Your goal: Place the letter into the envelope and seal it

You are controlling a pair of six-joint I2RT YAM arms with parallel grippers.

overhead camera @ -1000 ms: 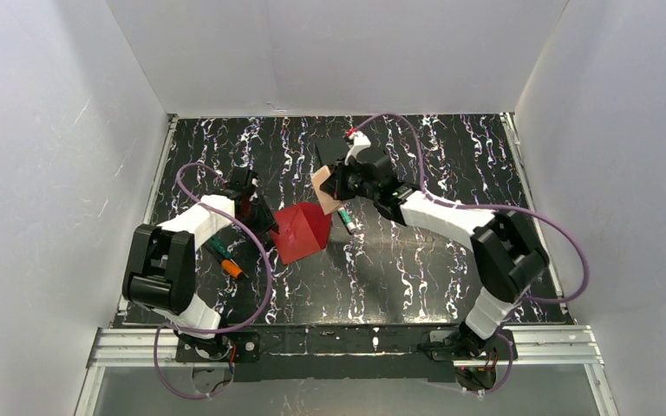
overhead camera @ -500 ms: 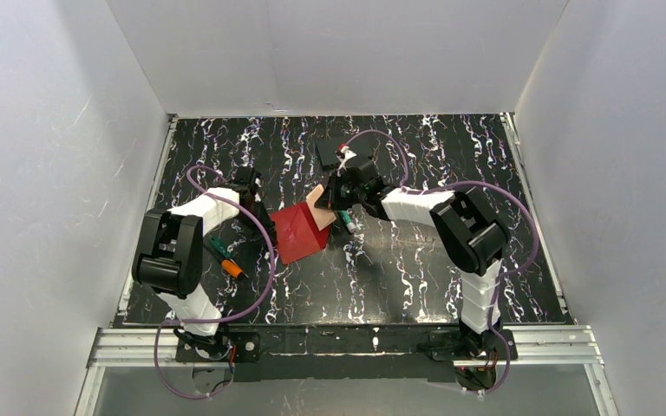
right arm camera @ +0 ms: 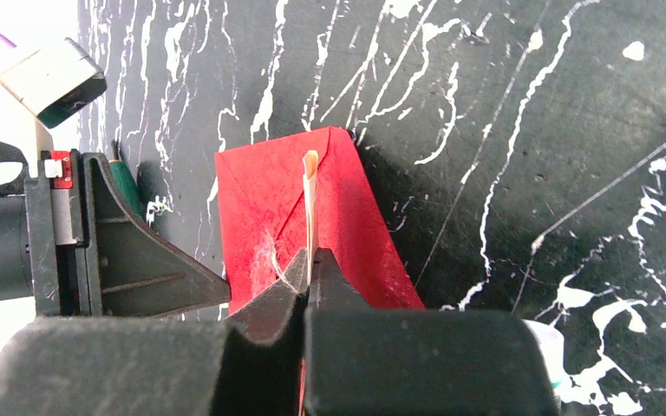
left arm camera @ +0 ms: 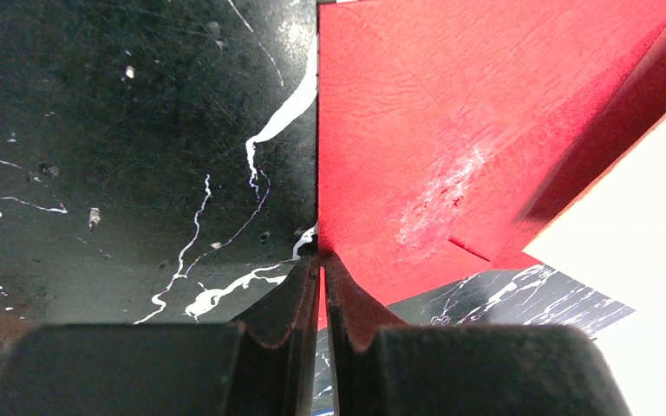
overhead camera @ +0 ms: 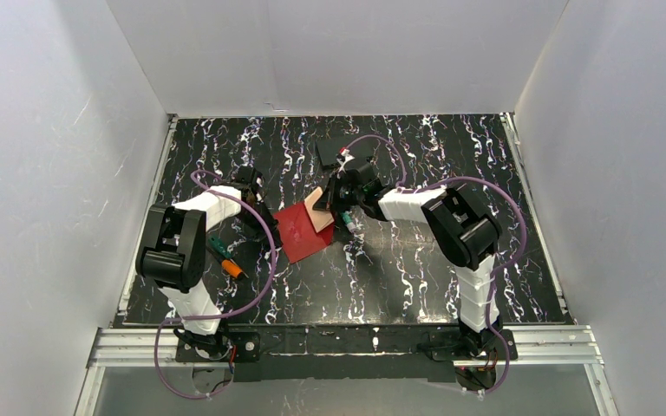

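Observation:
The dark red envelope point(overhead camera: 302, 232) lies flat on the black marbled table, its flap side up point(left arm camera: 416, 130). My left gripper point(left arm camera: 319, 258) is shut on the envelope's left edge, a sliver of red showing between the fingertips. My right gripper point(right arm camera: 310, 258) is shut on the letter point(right arm camera: 310, 195), which I see edge-on as a thin pale sheet standing over the envelope point(right arm camera: 269, 208). From above, the letter point(overhead camera: 319, 211) leans at the envelope's upper right corner, under the right gripper point(overhead camera: 333, 206). The letter's pale face point(left arm camera: 642, 243) fills the right of the left wrist view.
An orange tool and a green one lie beside the left arm. A green-tipped marker point(overhead camera: 347, 222) rests just right of the envelope. A dark rectangular block point(overhead camera: 329, 152) sits behind the right gripper. White walls enclose the table on three sides.
The left gripper has closed on the envelope's left edge. The envelope's raised flap has dropped flatter. The right gripper has carried the letter down over the envelope.

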